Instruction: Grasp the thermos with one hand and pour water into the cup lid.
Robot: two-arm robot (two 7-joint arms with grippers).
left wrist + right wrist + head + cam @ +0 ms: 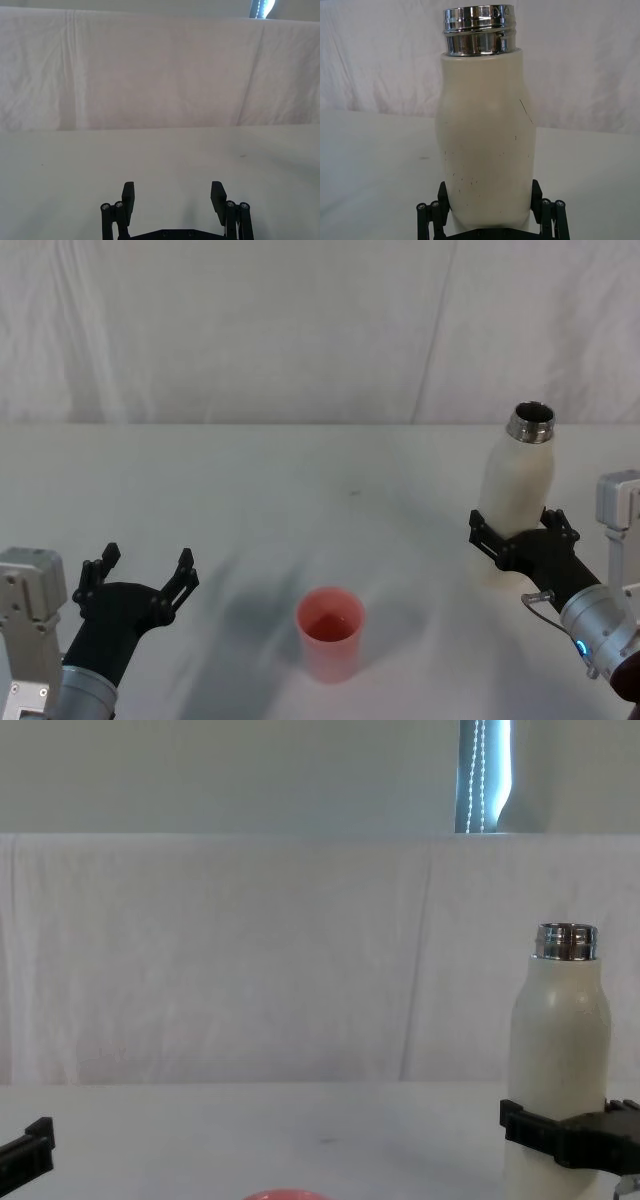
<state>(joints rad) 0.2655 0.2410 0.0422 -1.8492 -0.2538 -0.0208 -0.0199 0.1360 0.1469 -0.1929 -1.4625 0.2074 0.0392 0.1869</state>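
The cream-white thermos (518, 485) stands upright at the table's right side, its steel neck open at the top. My right gripper (517, 530) holds its lower body, one black finger pressed on each side; the right wrist view shows the thermos (485, 140) filling the gap of the right gripper (489, 197). From the chest view the thermos (560, 1040) rises at the right. The pink-red cup lid (330, 632) sits upright near the table's front centre, and its rim (285, 1195) peeks in at the chest view's lower edge. My left gripper (145, 565) hovers open at the front left, well left of the cup lid.
A white cloth hangs as a backdrop (300, 330) behind the table. Bare tabletop lies between the cup lid and the thermos. In the left wrist view the left gripper (172, 192) faces bare table.
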